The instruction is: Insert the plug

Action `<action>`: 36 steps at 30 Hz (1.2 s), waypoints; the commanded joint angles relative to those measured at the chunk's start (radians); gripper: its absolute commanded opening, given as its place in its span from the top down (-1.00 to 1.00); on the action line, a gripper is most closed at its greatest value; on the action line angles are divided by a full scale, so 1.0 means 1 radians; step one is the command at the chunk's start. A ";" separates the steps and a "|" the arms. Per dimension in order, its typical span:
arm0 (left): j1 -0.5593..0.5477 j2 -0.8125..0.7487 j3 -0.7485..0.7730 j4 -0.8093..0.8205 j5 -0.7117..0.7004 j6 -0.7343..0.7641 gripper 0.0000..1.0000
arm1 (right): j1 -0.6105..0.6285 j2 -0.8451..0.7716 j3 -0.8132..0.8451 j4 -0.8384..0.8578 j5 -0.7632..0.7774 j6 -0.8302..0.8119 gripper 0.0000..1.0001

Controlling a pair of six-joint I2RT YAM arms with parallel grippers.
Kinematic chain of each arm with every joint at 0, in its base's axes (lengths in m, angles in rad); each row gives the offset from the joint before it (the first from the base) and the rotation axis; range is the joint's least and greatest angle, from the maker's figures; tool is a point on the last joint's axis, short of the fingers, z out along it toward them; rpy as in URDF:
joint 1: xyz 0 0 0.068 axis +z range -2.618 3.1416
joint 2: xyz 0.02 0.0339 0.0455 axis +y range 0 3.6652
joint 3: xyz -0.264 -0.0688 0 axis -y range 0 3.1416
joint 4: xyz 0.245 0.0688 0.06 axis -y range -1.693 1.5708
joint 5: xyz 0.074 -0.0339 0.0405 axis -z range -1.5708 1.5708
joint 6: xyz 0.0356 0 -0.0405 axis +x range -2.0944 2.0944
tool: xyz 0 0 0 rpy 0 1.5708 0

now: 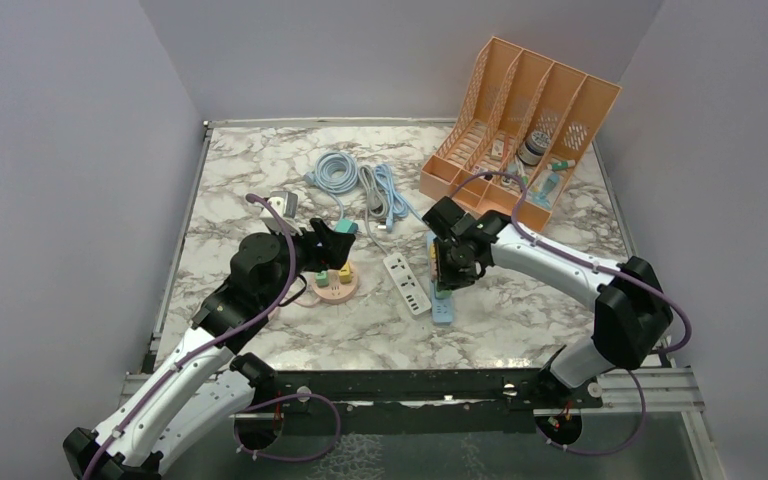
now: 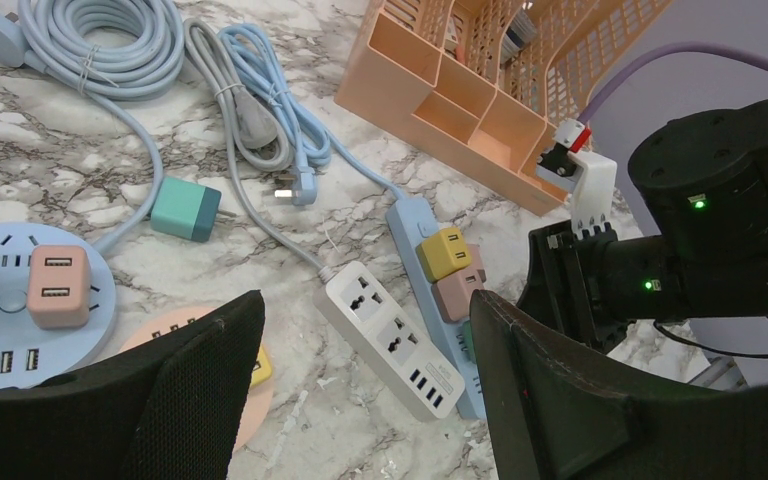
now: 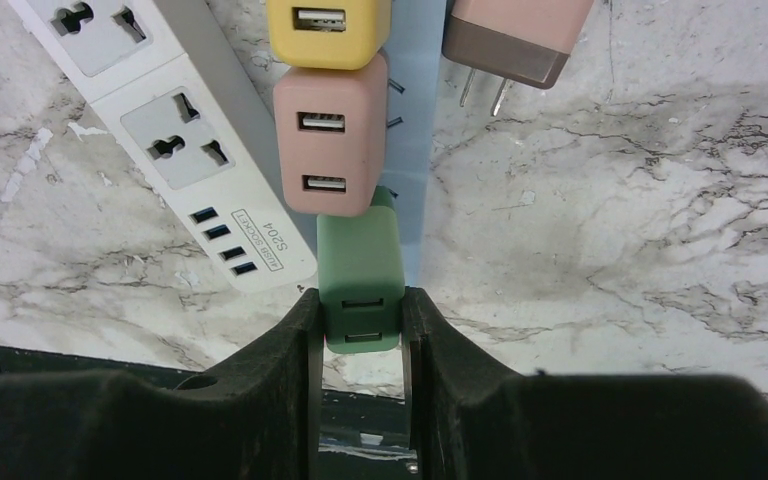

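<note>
1. Clamping the green plug (image 3: 361, 285) between the two fingers of the right gripper (image 3: 360, 305), jaws closed down to the plug's width, pads pressing flat on its side faces.
2. Hanging that plug over the near end of the blue power strip (image 3: 412, 200), right against the pink adapter (image 3: 325, 135), with the yellow adapter (image 3: 328, 30) one place further along; not showing whether the prongs are in the slots yet, the plug's body hiding them.
3. Judging this to be the seating push: driving straight down along the prongs, not rocking, since a tilted plug is likely to jam in the slots.
4. Squaring the plug's edges to the strip's long sides before pressing, and avoiding any shove into the pink adapter, there being little or no gap there.
5. Steering clear of the white power strip (image 3: 175, 140) on one side and the loose adapter (image 3: 515, 35) lying prongs-out on the marble table (image 3: 610, 250) on the other.
6. Leaving the left gripper (image 2: 365, 330) spread wide and carrying nothing, near the round socket hub (image 2: 95, 300) and apart from the strip; possibly worth bracing the strip with it, a light strip being liable to slide under the push.
7. Letting go only after the plug is sitting flush.
</note>
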 commanded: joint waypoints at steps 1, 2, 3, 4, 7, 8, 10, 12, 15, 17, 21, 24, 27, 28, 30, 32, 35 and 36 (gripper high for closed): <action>0.006 -0.007 -0.006 0.015 -0.006 -0.005 -0.54 | 0.028 0.076 -0.011 -0.018 0.156 0.049 0.98; 0.006 -0.007 -0.006 0.017 -0.005 -0.004 -0.53 | 0.034 0.082 -0.009 -0.020 0.159 0.053 0.98; 0.005 -0.006 -0.006 0.016 -0.005 -0.005 -0.54 | 0.041 0.089 -0.008 -0.019 0.161 0.060 0.98; 0.006 -0.006 -0.006 0.016 -0.005 -0.004 -0.54 | 0.047 0.095 -0.007 -0.019 0.164 0.064 0.98; 0.006 -0.006 -0.003 0.011 -0.004 0.000 -0.54 | 0.063 0.117 -0.002 -0.016 0.175 0.082 0.98; 0.006 -0.006 -0.003 0.012 -0.004 -0.001 -0.54 | 0.067 0.126 -0.003 -0.010 0.176 0.086 0.98; 0.006 -0.008 -0.003 0.010 -0.003 -0.002 -0.54 | 0.074 0.145 -0.006 -0.002 0.182 0.094 0.98; 0.006 -0.010 -0.003 0.009 -0.002 -0.001 -0.54 | 0.077 0.160 -0.012 0.007 0.188 0.099 0.98; 0.006 -0.012 -0.002 0.007 -0.002 0.000 -0.54 | 0.079 0.186 -0.018 0.025 0.189 0.103 0.98; 0.006 -0.012 0.000 0.004 -0.003 0.000 -0.54 | 0.080 0.203 -0.018 0.033 0.189 0.104 0.98; 0.006 -0.011 0.000 0.004 0.000 0.001 -0.53 | 0.081 0.221 -0.020 0.048 0.183 0.107 0.98; 0.006 -0.009 0.000 0.002 0.001 0.000 -0.53 | 0.084 0.216 -0.029 0.060 0.180 0.110 0.98; 0.006 -0.008 -0.001 0.003 0.002 0.001 -0.53 | 0.093 0.188 -0.038 0.055 0.222 0.133 0.97; 0.006 -0.009 -0.001 0.002 0.002 0.001 -0.54 | 0.100 0.172 -0.044 0.053 0.241 0.150 0.96; 0.006 -0.007 -0.001 0.004 0.003 0.001 -0.53 | 0.117 0.138 -0.063 0.063 0.260 0.185 0.96; 0.006 -0.006 -0.001 0.007 0.003 0.001 -0.54 | 0.136 0.117 -0.077 0.062 0.290 0.231 0.96; 0.006 -0.003 -0.001 0.005 0.007 -0.001 -0.54 | 0.152 0.117 -0.085 0.009 0.338 0.305 0.97; 0.006 -0.003 -0.001 0.005 0.007 -0.001 -0.53 | 0.155 0.113 -0.088 -0.008 0.360 0.325 0.97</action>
